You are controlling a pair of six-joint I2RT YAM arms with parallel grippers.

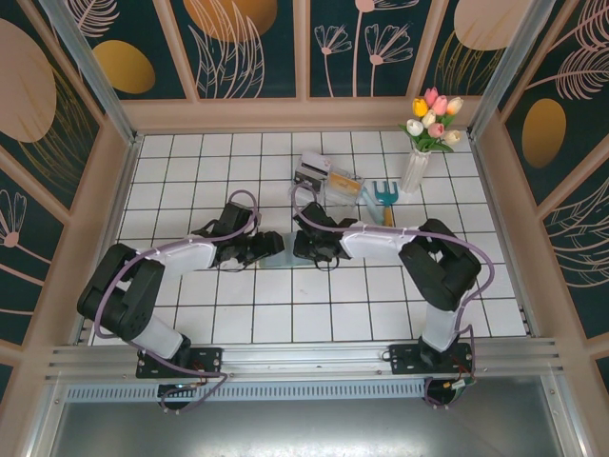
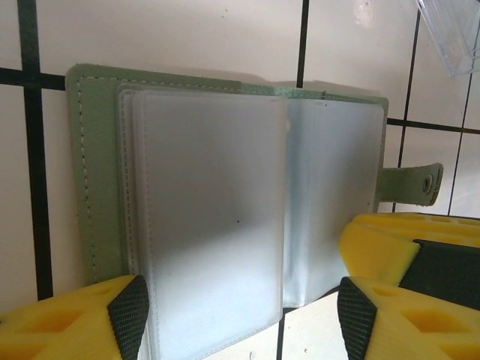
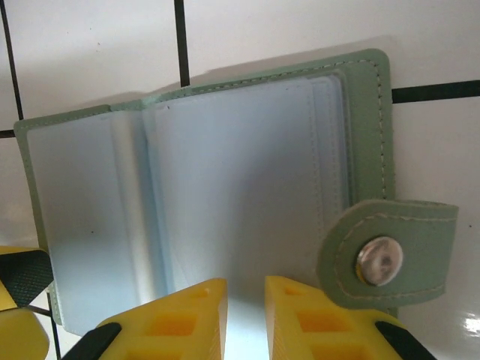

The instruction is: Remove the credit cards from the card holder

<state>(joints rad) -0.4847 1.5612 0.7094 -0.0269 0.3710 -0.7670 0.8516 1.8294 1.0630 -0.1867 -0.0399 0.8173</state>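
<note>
Partly cropped: left jaws open astride card holder (image 2: 90,150); right jaws near-closed, grip unclear

Black-jointed, white-sleeved left arm (image 1: 186,255) and right arm (image 1: 381,238), looped with lilac cable (image 1: 249,202); yellow fingers (image 2: 420,322), black ribbed pads (image 2: 129,315).

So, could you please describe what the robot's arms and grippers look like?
The left arm and right arm have black joints, white link shells, a lilac cable running along each. The left gripper and right gripper have yellow fingers with hollow cells and black ribbed pads.
</note>
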